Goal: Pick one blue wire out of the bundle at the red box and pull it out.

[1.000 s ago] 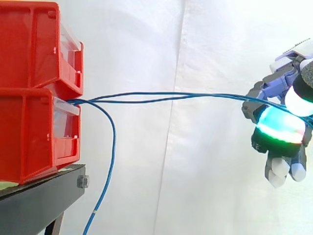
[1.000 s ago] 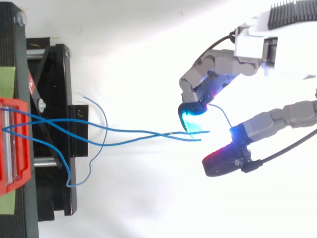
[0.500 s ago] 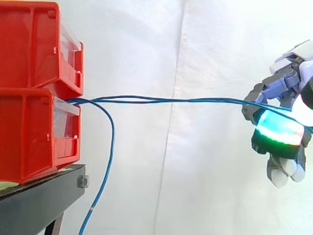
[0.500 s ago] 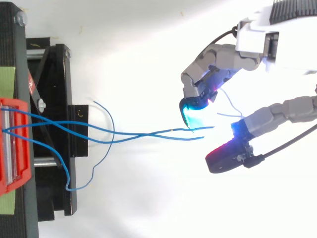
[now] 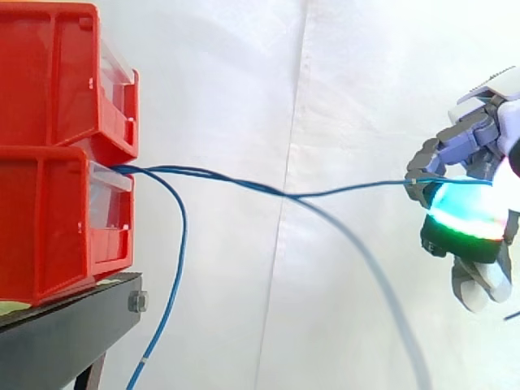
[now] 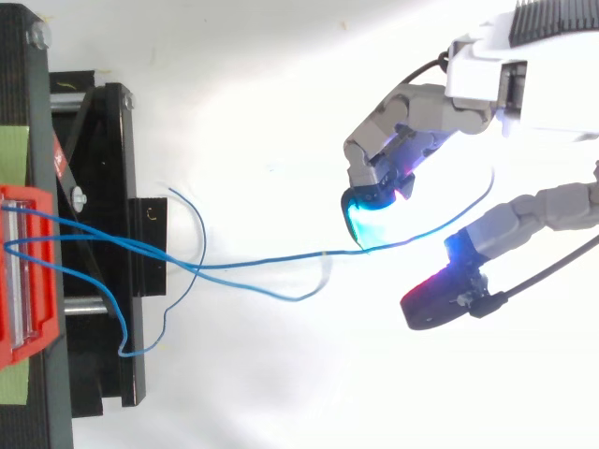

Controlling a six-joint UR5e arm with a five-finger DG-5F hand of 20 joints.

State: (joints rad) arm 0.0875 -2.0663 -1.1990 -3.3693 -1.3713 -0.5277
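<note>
Two wires were reaching the hand [image 5: 463, 215] half a second ago. From the side, one blue wire [image 5: 349, 191] is now running alone from the gap between the stacked red boxes [image 5: 49, 219] across to the curled fingers, sagging a little midway. The second wire [image 5: 370, 262] is dropping away as a blurred arc toward the bottom edge, free of the hand. A third wire [image 5: 182, 244] is hanging from the same gap, down past the black stand [image 5: 73, 325]. The hand is sitting far to the right, well apart from the boxes, its fingers bending round the one wire and gripping it beside the cyan-green pad. That is looking like the sorting-out the task is asking for, with one wire in the grip and the others out of it. Its root is still sitting at the boxes, so more pulling is probably needed.

From above, the gripped wire is passing under the cyan pad and curling on between finger and thumb. The dropped one is lying slack just beside it, its end stopping short of the hand. The third is looping over the stand's edge. The boxes are resting on the stand, and a plain white curtain [image 5: 341, 81] is hanging behind everything.
</note>
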